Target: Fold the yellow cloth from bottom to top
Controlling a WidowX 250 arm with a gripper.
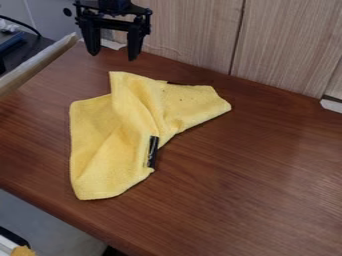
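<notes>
The black gripper (114, 52) hangs at the top of the view, left of centre, above the back of the table. Its two fingers stand apart, with nothing between them. In front of and below it, the yellow cloth (100, 150) lies crumpled on the brown table, not touched by the gripper. A raised fold runs down its middle, one part spreads to the back right, and a broad part reaches toward the front left. A black label (153, 152) sits on its right-hand edge, and a dark strip shows along its back edge.
A wood-grain panel (194, 35) stands along the table's back edge. At the left, a pale board edge (37, 62) slants beside dark items. The brown table (267, 165) extends right of the cloth, and its front edge runs diagonally across the lower left.
</notes>
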